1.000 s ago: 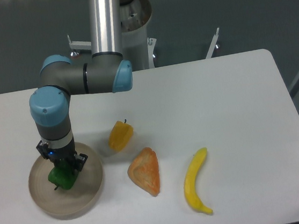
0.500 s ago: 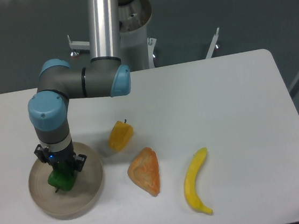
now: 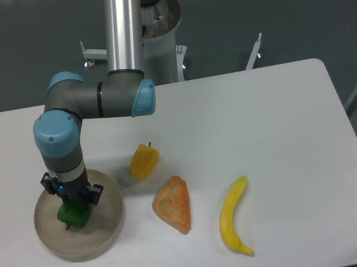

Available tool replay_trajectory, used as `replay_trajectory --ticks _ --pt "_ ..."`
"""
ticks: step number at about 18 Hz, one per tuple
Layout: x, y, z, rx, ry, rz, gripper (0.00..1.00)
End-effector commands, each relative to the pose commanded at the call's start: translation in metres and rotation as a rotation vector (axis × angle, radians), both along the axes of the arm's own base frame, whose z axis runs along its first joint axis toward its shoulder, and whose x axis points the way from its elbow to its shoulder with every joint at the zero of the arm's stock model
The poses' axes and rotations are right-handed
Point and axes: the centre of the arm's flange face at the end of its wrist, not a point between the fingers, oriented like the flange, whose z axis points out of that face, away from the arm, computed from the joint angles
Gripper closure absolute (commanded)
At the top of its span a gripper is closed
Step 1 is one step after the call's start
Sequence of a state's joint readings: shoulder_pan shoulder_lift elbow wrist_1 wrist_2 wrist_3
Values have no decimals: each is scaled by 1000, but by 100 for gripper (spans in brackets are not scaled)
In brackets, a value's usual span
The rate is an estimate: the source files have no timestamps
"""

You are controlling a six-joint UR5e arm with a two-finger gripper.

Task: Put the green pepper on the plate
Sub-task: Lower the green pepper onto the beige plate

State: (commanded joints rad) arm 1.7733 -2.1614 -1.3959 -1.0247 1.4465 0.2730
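- The green pepper (image 3: 71, 214) sits inside the plate (image 3: 109, 235), a bit left of the dish's middle, with its dark stem poking out toward the lower side.
- The gripper (image 3: 74, 206) is straight above it, pointing down, with the fingers on either side of the pepper's top. Looks like it's clamped onto the pepper, though honestly the wrist blocks most of the fingertips, so I can't swear there's no gap.
- Can't tell for sure if the pepper's bottom is actually touching the plate floor or hanging just above it. The angle is too steep.
- So I'd say we're at the let-go step. Best way to do it: make sure the pepper is resting on the dish first, then spread the fingers slowly so the lumpy thing doesn't roll or get flicked.
- After that, lift straight up, no sideways drift. The raised rim is close on the left, and clipping it could shove the whole plate.
- The yellow pepper (image 3: 144, 162), orange wedge thing (image 3: 174, 205) and banana (image 3: 234, 217) are all off to the right, well apart from the plate, so nothing's in the way going up.
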Motion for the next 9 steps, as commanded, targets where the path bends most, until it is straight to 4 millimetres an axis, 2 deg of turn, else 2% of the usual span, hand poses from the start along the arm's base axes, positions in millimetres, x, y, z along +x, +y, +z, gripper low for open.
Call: replay_trajectory --ticks 4,7,9 --pt "-1 -1 6 9 0 3 1" --pt "-2 -2 16 19 10 7 0" --pt "-6 -6 32 41 17 7 0"
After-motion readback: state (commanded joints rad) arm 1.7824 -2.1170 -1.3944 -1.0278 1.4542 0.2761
